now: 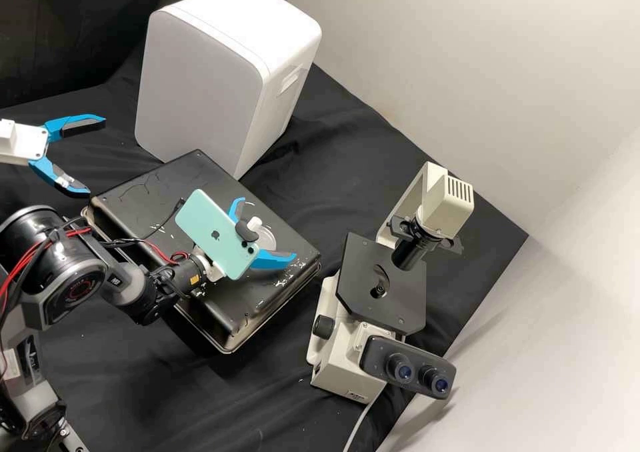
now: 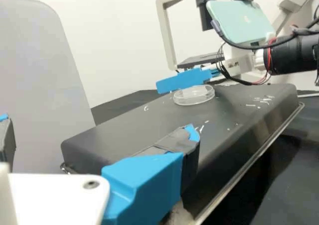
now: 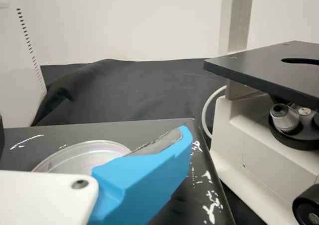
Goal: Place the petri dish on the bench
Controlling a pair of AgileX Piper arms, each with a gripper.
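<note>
petri dish [image 1: 265,235] noted atop black tray [image 1: 147,199], inside right gripper [image 1: 269,229], which is held spread (contact not confirmed). left gripper [image 1: 95,154] spread, well apart. risk: off-centre closure, dish pushed off tray edge.

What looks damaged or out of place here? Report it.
The black tray is scuffed: cracks across its top, white chips at the corner by the microscope. The petri dish sits on it between the right gripper's open fingers, not on the bench.
</note>
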